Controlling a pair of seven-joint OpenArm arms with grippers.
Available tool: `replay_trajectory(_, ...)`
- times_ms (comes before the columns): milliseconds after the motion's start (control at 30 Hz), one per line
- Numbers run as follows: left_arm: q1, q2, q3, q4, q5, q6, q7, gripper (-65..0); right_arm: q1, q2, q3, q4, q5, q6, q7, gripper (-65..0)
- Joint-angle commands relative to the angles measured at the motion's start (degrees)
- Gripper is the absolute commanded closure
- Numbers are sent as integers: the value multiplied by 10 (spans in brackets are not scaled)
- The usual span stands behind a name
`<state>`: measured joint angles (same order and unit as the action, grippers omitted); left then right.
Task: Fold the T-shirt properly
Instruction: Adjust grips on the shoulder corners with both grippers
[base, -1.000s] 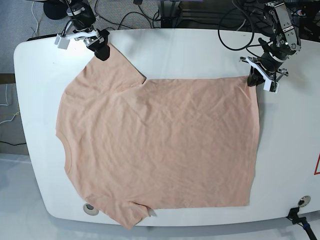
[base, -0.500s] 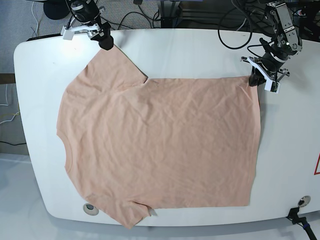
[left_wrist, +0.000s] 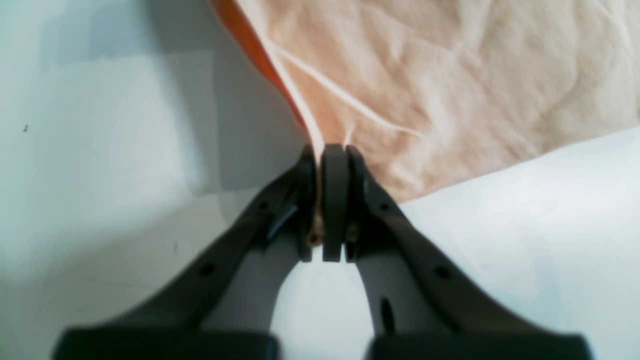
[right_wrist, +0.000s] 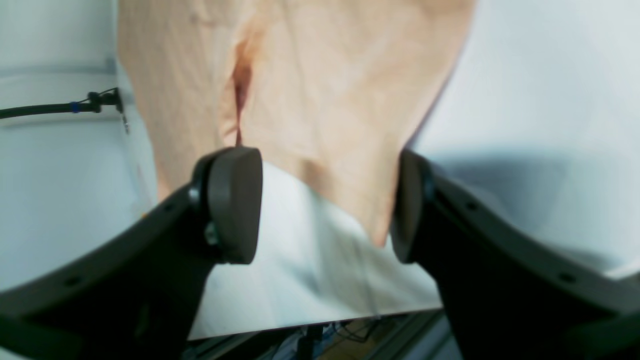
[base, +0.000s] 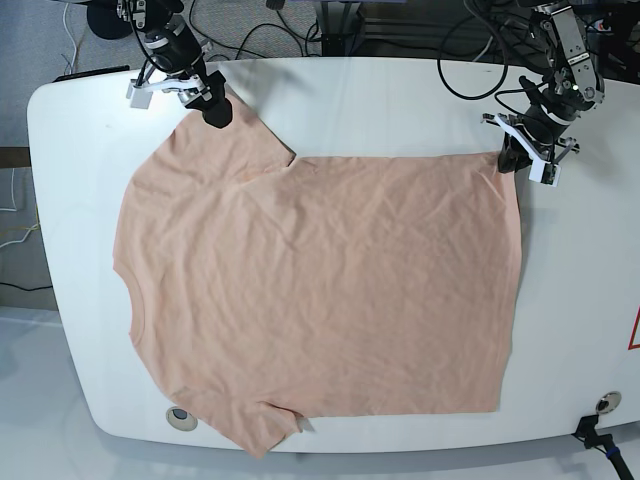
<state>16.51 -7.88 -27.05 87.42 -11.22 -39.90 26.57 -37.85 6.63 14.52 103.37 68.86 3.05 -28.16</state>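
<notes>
The pale peach T-shirt lies spread flat, plain side up, on the white table, neck to the left and hem to the right. My left gripper is shut on the far hem corner; in the left wrist view its jaws pinch a raised fold of the cloth. My right gripper is at the tip of the far sleeve. In the right wrist view it is open, with the sleeve tip lying between its pads, not pinched.
Cables hang behind the table's far edge. A black cable shows in the right wrist view. Round fittings sit at the front left and the front right. The shirt's near sleeve overhangs the front edge.
My right gripper drew back from the sleeve tip, turned its wrist, and has come back down over the tip. The left gripper and the shirt have barely moved.
</notes>
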Motion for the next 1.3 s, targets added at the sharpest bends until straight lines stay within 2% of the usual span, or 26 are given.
replay_trajectory(0,-1,-7,-2,10,-6,-1,-8,0,4,-2,2,0,4,7,-1,-373)
replay_trajectory(100,-1,-7,-2,9,-6,-1,-9,0,6,-8,2,-10,3,7,-5,-371)
replay_trajectory(167,-1,-7,-2,9,-6,-1,-9,0,8,-6,2,-11,3,8,-7,-333)
replay_trajectory(433,-2,-7,-2,9,-5,-1,-9,0,28,-3,2,-10,0,10,-9,0)
replay_trajectory(533,-3,-7,-2,9,0,-1,-9,0,32,11,2,-8,0,10,-9,0)
replay_trajectory(633,-3,-6,-2,9,24,-1,-11,0,32,11,5,-8,-1,10,-9,0)
replay_trajectory(867,1,-7,-2,12,25,-1,-12,0,-1,12,4,21,-1,9,-9,0)
replay_trajectory(967,29,-25,-2,41,24,-1,-12,0,-27,9,4,53,-1,7,-9,0)
replay_trajectory(1267,118,-26,-2,133,23,-1,-10,0,-105,9,2,93,3,7,-9,0)
